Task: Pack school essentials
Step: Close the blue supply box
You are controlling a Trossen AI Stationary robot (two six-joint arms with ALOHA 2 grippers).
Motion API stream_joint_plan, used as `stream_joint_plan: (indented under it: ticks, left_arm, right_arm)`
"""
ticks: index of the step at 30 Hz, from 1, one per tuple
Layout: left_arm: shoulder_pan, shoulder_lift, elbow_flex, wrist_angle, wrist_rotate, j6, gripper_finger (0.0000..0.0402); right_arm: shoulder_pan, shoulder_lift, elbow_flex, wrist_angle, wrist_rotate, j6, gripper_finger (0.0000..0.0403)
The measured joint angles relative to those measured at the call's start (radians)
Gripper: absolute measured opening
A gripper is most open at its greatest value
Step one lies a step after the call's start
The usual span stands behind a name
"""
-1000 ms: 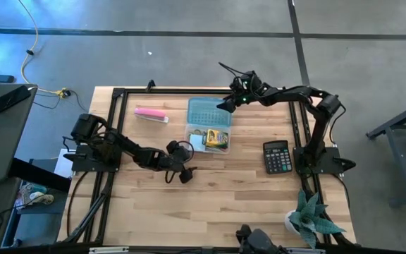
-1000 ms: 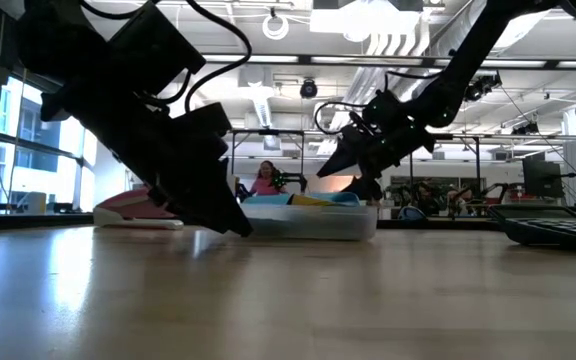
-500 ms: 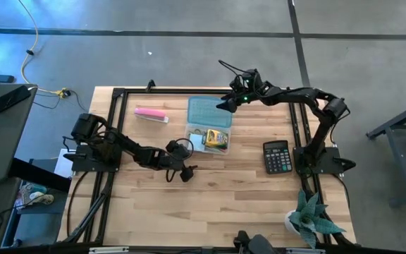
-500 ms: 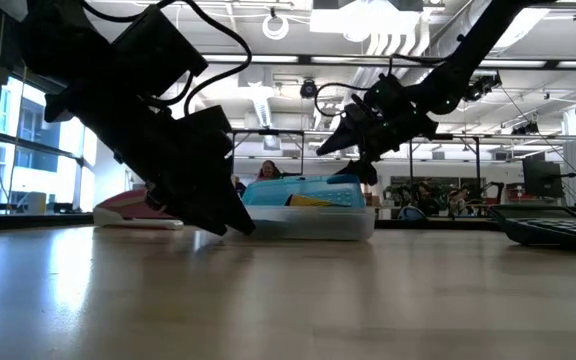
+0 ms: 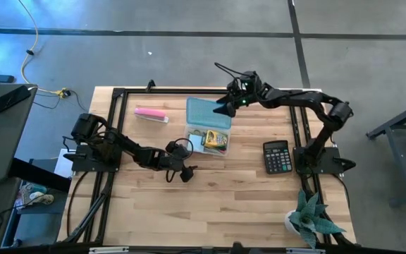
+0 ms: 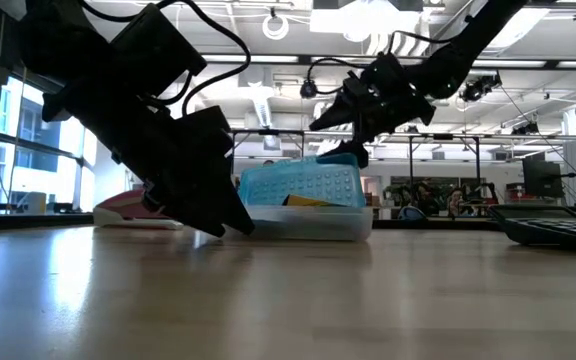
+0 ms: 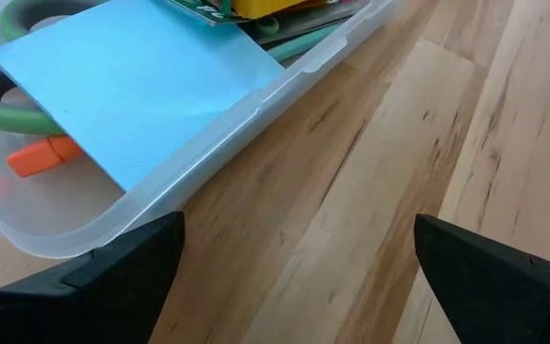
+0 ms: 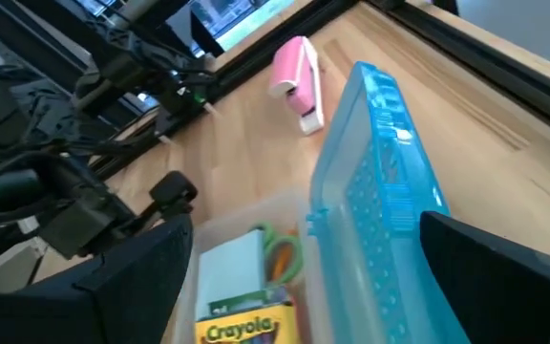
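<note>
Blue lid [image 8: 380, 182] stands tilted, the right gripper open.

The right gripper [image 6: 340, 122] has risen and drawn in over the clear case [image 6: 313, 223], swinging its blue lid [image 6: 301, 185] up from flat on the tabletop to a steep tilt above the crayon box [image 5: 217, 139] in the case.
</note>
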Motion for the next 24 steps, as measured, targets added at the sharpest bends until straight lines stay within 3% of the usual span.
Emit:
stream_joint_plan:
  ticks: [24]
  left_arm:
    - [0.004,0.0,0.001,-0.001,-0.06,-0.049,0.04]
  right_arm:
    - [0.119,-0.083,-0.002,-0.158,-0.061,0.036,0.0394]
